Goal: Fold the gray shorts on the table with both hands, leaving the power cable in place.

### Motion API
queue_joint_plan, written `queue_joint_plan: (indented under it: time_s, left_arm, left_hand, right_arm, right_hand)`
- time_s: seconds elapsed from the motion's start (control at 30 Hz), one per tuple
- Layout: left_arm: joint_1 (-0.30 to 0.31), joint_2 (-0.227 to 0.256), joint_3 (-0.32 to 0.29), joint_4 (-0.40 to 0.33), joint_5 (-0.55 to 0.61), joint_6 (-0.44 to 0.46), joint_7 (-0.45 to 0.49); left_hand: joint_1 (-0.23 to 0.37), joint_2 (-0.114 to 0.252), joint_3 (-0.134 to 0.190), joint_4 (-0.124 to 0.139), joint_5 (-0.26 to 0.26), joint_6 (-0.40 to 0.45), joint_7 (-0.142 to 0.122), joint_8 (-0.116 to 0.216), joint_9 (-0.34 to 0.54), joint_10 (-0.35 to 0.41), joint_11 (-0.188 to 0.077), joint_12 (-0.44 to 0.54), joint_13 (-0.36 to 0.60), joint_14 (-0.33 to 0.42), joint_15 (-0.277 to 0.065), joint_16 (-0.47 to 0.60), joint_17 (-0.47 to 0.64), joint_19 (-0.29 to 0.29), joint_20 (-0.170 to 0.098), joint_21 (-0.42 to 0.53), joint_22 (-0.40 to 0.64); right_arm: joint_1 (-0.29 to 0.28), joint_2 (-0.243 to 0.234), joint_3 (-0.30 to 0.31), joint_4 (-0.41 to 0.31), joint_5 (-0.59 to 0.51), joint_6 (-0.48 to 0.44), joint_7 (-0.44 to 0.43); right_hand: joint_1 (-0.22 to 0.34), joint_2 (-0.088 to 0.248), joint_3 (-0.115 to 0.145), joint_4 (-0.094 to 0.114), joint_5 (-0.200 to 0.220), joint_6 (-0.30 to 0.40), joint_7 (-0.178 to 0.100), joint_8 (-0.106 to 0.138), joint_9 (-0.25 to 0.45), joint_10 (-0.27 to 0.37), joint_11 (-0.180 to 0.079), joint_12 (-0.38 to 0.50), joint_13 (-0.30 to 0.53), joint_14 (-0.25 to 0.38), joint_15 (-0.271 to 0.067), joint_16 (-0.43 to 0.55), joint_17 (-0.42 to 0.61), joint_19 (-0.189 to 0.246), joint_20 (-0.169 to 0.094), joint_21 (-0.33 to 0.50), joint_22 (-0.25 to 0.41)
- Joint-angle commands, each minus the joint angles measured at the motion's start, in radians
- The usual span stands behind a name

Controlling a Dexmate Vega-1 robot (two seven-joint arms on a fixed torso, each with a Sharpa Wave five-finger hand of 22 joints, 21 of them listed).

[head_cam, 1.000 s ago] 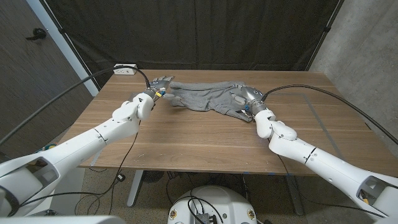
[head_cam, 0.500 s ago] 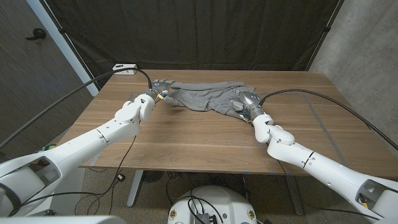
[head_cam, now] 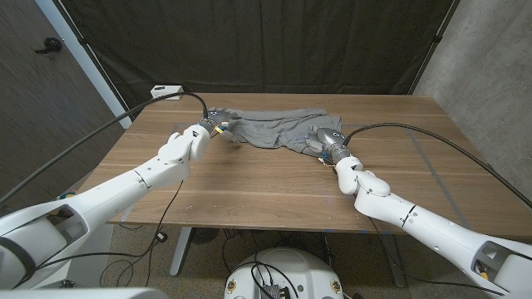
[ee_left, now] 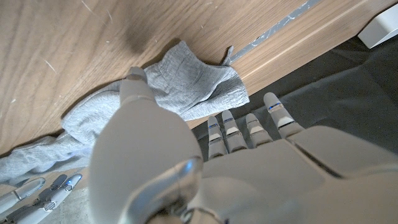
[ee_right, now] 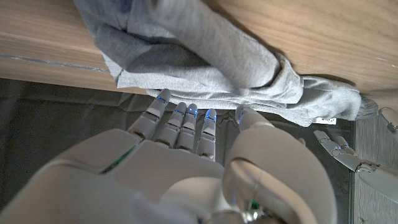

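The gray shorts [head_cam: 274, 129] lie bunched along the surface's far edge. The left hand [head_cam: 214, 118] and right hand [head_cam: 324, 139] each pinch an end. Soft, limp cloth; grip hems at corners.

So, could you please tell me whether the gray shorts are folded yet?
Not neatly folded: the gray shorts lie rumpled and bunched along the table's far side, with both hands at their ends.
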Motion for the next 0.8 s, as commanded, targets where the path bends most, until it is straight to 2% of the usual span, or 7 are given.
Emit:
queue_joint_plan:
  time_s: [0.03, 0.43, 0.57, 0.63, 0.67, 0.8]
  left_arm:
    - [-0.031, -0.03, 0.037, 0.051, 0.08, -0.009, -0.002]
    - [-0.071, -0.091, 0.079, 0.153, 0.108, -0.038, 0.017]
    - [-0.083, -0.104, 0.099, 0.177, 0.127, -0.045, 0.027]
    - [-0.089, -0.109, 0.107, 0.187, 0.134, -0.047, 0.029]
    - [-0.091, -0.111, 0.109, 0.19, 0.134, -0.049, 0.029]
    - [-0.098, -0.119, 0.119, 0.205, 0.143, -0.051, 0.037]
  left_hand:
    - [0.032, 0.014, 0.004, -0.011, -0.002, 0.024, -0.008, 0.003, 0.005, 0.032, -0.011, 0.009, 0.005, 0.025, -0.011, 0.007, 0.0, 0.019, -0.005, 0.002, 0.005]
    - [0.087, 0.067, 0.018, -0.015, -0.023, 0.093, -0.045, 0.003, 0.005, 0.105, -0.044, 0.021, 0.006, 0.082, -0.045, 0.014, -0.001, 0.064, -0.035, 0.01, 0.008]
    - [0.115, 0.093, 0.029, -0.019, -0.038, 0.125, -0.056, 0.003, 0.005, 0.161, -0.06, 0.032, 0.006, 0.108, -0.06, 0.017, -0.001, 0.079, -0.049, 0.012, 0.009]
    - [0.139, 0.11, 0.039, -0.025, -0.048, 0.145, -0.06, 0.002, 0.005, 0.186, -0.06, 0.033, 0.005, 0.121, -0.078, 0.017, -0.001, 0.088, -0.059, 0.014, 0.009]
    - [0.159, 0.122, 0.047, -0.031, -0.056, 0.161, -0.06, 0.001, 0.005, 0.2, -0.065, 0.032, 0.004, 0.127, -0.095, 0.015, -0.002, 0.097, -0.075, 0.016, 0.01]
    - [0.214, 0.157, 0.071, -0.043, -0.094, 0.219, -0.067, 0.003, 0.006, 0.275, -0.072, 0.036, 0.001, 0.152, -0.131, 0.01, -0.006, 0.113, -0.092, 0.021, 0.011]
  right_arm:
    - [-0.01, 0.008, -0.002, 0.017, 0.024, 0.005, -0.004]
    - [-0.006, 0.006, -0.016, 0.023, 0.026, -0.005, 0.012]
    - [-0.006, 0.009, -0.018, 0.028, 0.028, -0.008, 0.009]
    - [-0.007, 0.008, -0.016, 0.031, 0.035, 0.002, 0.007]
    - [-0.006, 0.008, -0.018, 0.032, 0.035, 0.002, 0.01]
    - [-0.005, 0.008, -0.02, 0.036, 0.039, 0.006, 0.012]
  right_hand:
    - [0.007, 0.001, 0.008, -0.003, 0.002, 0.014, 0.002, 0.011, 0.001, 0.01, 0.0, 0.006, -0.001, 0.007, -0.02, 0.007, 0.001, 0.004, 0.004, -0.003, 0.001]
    - [0.009, 0.004, 0.019, -0.01, -0.001, 0.04, 0.001, 0.017, 0.001, 0.022, 0.001, 0.008, 0.0, 0.017, -0.021, 0.011, -0.006, 0.006, 0.004, -0.008, 0.002]
    - [0.01, 0.005, 0.023, -0.012, -0.002, 0.051, 0.002, 0.02, 0.001, 0.028, -0.001, 0.009, 0.0, 0.022, -0.021, 0.012, -0.008, 0.007, 0.005, -0.009, 0.002]
    - [0.01, 0.005, 0.025, -0.013, -0.002, 0.057, 0.003, 0.022, 0.001, 0.031, 0.003, 0.01, 0.0, 0.025, -0.02, 0.013, -0.009, 0.007, 0.005, -0.01, 0.002]
    - [0.01, 0.004, 0.025, -0.014, -0.002, 0.059, 0.003, 0.022, 0.001, 0.032, 0.003, 0.01, 0.0, 0.026, -0.02, 0.014, -0.01, 0.008, 0.006, -0.01, 0.002]
    - [0.008, 0.004, 0.028, -0.014, -0.004, 0.068, 0.003, 0.023, 0.001, 0.044, 0.005, 0.013, 0.0, 0.034, -0.021, 0.016, -0.011, 0.011, 0.006, -0.01, 0.002]
